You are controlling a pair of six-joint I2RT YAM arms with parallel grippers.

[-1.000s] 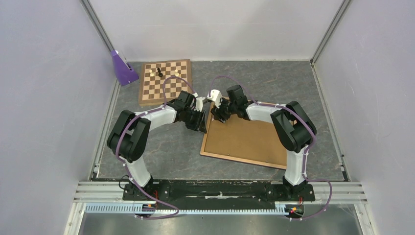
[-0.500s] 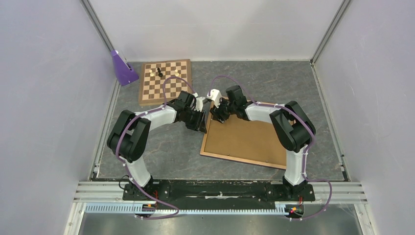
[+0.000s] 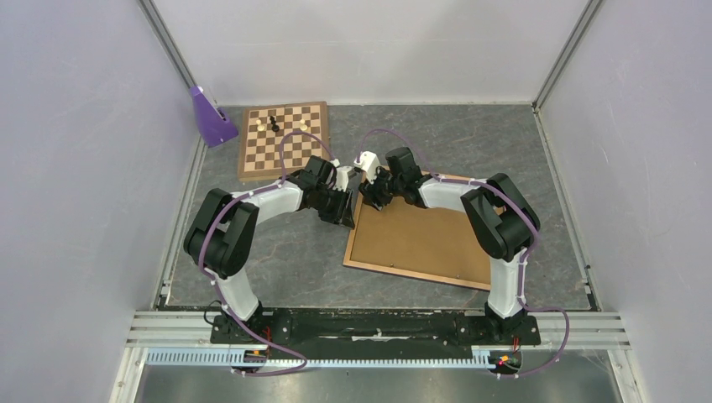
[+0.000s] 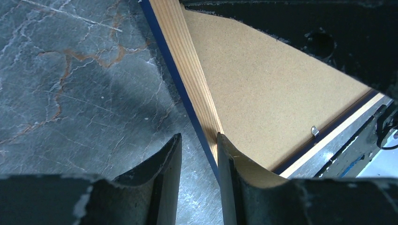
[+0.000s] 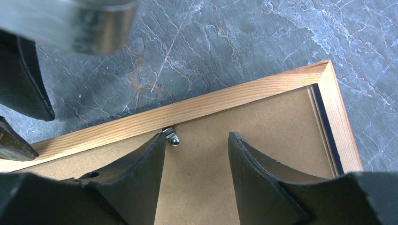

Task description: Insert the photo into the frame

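Observation:
The frame (image 3: 416, 274) lies back up on the table, light wood rails with a dark blue outer edge (image 4: 185, 61). A plain brown backing board (image 3: 424, 235) fills it. The photo is not in view. My left gripper (image 3: 344, 214) is at the frame's left rail; in the left wrist view its jaws (image 4: 199, 138) stand narrowly apart, with the blue edge running between them and table showing in the gap. My right gripper (image 3: 372, 197) is open over the board near the far left corner (image 5: 197, 136), its left fingertip beside a small metal clip (image 5: 172, 137) on the left rail.
A chessboard (image 3: 282, 138) with a few pieces lies at the back left, and a purple wedge (image 3: 210, 117) sits against the left wall. Another metal clip (image 4: 315, 131) sits on the frame's near rail. Grey marbled table surrounds the frame.
My right gripper has shifted slightly left toward the frame's left rail. The left arm and the frame have not visibly moved.

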